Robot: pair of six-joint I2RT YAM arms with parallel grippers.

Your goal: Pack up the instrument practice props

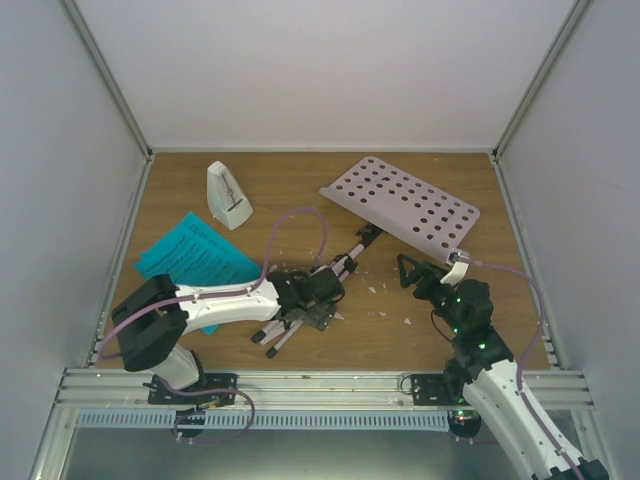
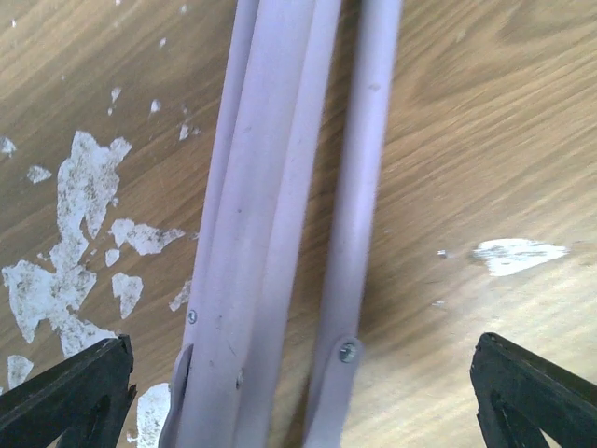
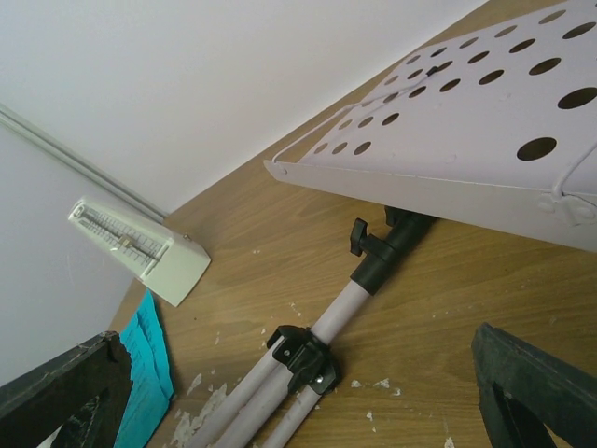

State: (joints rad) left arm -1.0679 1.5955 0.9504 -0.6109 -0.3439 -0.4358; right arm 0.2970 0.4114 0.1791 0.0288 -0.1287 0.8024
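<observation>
The pale pink music stand lies on its side. Its perforated desk (image 1: pixel 400 205) (image 3: pixel 485 121) is at the back right, and its folded legs (image 1: pixel 285 330) (image 2: pixel 270 233) point toward the near edge. My left gripper (image 1: pixel 312 300) (image 2: pixel 298 401) hovers open over the legs, with one finger on each side and neither touching them. My right gripper (image 1: pixel 422 270) (image 3: pixel 298 401) is open and empty, just in front of the desk's lower edge and facing the pole (image 3: pixel 359 289). The white metronome (image 1: pixel 228 195) (image 3: pixel 140 247) stands at the back left. The cyan sheet music (image 1: pixel 195 255) (image 3: pixel 149 373) lies flat at the left.
White crumbs and flakes (image 1: pixel 380 290) (image 2: pixel 84 196) are scattered on the wooden table around the stand's legs. Grey walls enclose the table on three sides, and a metal rail (image 1: pixel 320 385) runs along the near edge.
</observation>
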